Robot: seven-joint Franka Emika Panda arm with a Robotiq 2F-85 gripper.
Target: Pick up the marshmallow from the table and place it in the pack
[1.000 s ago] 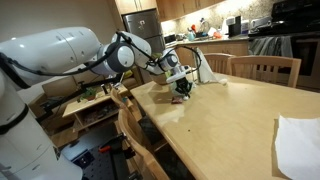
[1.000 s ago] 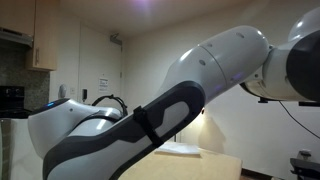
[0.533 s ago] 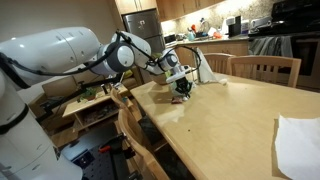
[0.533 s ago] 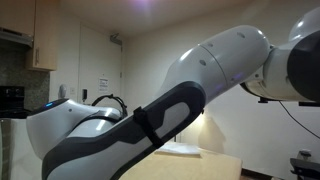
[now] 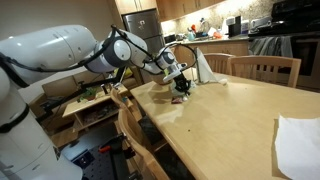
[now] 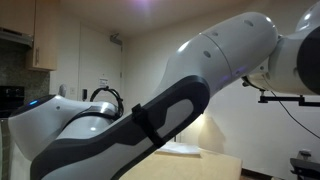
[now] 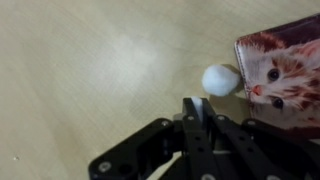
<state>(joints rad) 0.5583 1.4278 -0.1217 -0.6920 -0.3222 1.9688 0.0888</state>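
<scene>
White marshmallow (image 7: 221,79) sat on the desk (image 7: 90,60) just beside a cat-print box (image 7: 285,75); end effector (image 7: 197,108) hung nearly closed, empty, behind it, probably lining up.

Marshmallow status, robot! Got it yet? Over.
End effector nearly shut, empty. Marshmallow on table, just ahead of it, beside cat-print packet. Nothing between them.
</scene>
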